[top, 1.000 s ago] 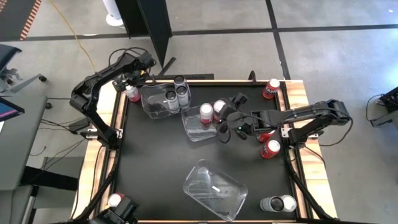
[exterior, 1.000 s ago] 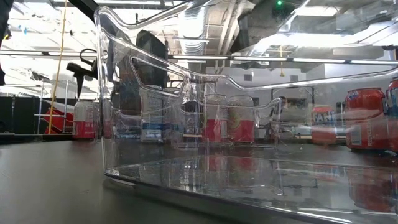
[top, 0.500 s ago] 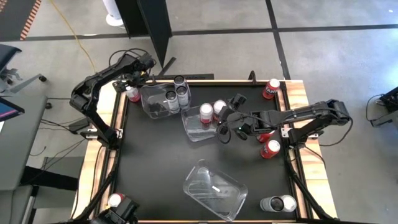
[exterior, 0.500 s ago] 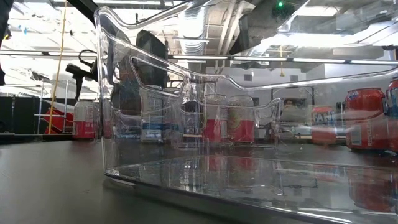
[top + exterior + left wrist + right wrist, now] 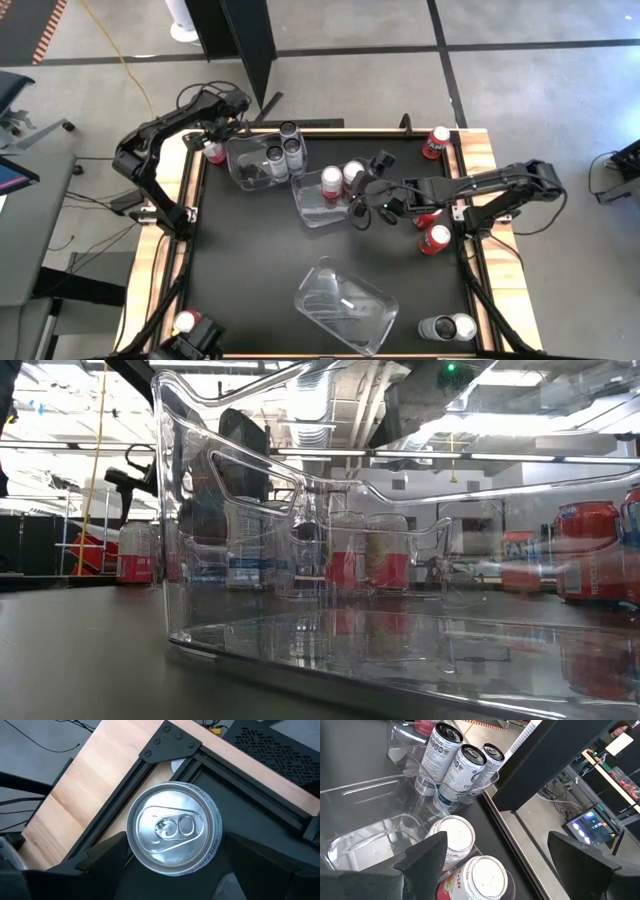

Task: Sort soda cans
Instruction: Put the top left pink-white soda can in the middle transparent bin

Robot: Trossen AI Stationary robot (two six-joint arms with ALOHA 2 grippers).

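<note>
So the whole thing right now hinges on the left gripper [image 5: 214, 140] sitting straight above a red soda can [image 5: 212, 152] at the far-left corner of the table [image 5: 250, 260]. In the left wrist view the can's silver top [image 5: 172, 827] is dead centre between the two dark fingers [image 5: 100, 862], jaws spread wide on either side, nothing held yet. The can stands upright, so its long axis points straight up at the gripper, and I'd guess the move is a plain drop down over it and a squeeze. Room is tight: the can sits at the wooden edge and black frame corner [image 5: 167, 742], with the clear bin holding three grey cans [image 5: 262, 162] just beside it, so a straight lift looks safer than any sideways drag. The right gripper [image 5: 362, 190] is well apart from it, hovering wide open and empty by the middle bin [image 5: 318, 208], with two red-and-white cans [image 5: 470, 857] showing between its fingers. More red cans [image 5: 434, 238] wait along the right edge.
</note>
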